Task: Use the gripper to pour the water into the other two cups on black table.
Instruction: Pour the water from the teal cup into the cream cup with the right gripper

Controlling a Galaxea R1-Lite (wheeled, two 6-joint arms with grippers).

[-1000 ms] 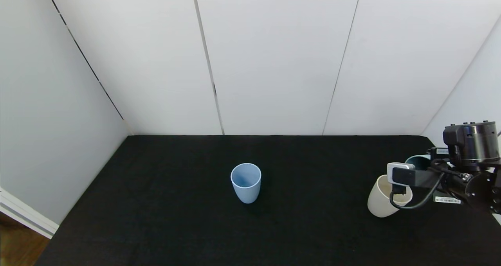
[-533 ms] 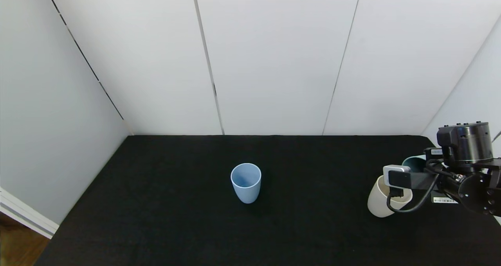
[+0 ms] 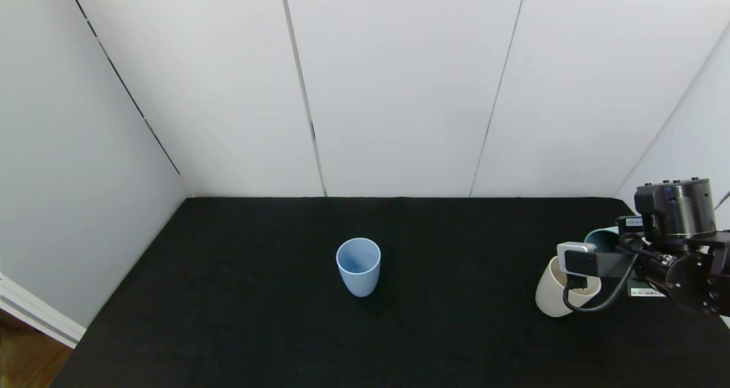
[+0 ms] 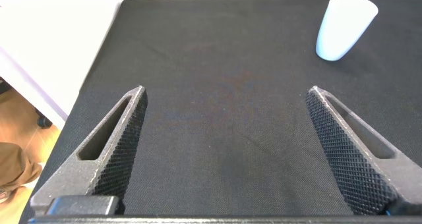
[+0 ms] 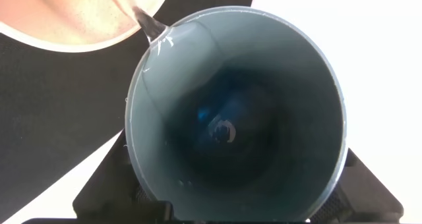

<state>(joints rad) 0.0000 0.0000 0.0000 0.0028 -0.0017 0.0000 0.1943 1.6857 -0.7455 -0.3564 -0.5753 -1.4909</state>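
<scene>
My right gripper [image 3: 613, 250] is shut on the teal-green cup [image 3: 601, 238] and holds it tilted over the cream-beige cup [image 3: 554, 298] at the right of the black table [image 3: 228, 296]. In the right wrist view a thin stream of water [image 5: 148, 28] runs off the teal cup's rim [image 5: 264, 66] into the cream cup [image 5: 66, 13]. A little water glints at the teal cup's bottom. The light blue cup [image 3: 358, 265] stands upright mid-table, apart from both. My left gripper [image 4: 225, 92] is open and empty, high over the table, with the blue cup [image 4: 344, 26] far ahead of it.
White wall panels [image 3: 399, 91] close off the back and both sides of the table. The table's left edge [image 4: 86, 85] drops to a wooden floor [image 3: 23, 359]. The cream cup stands near the table's right edge.
My right gripper with the teal cup has shifted slightly left over the cream cup. The blue and cream cups have not moved.
</scene>
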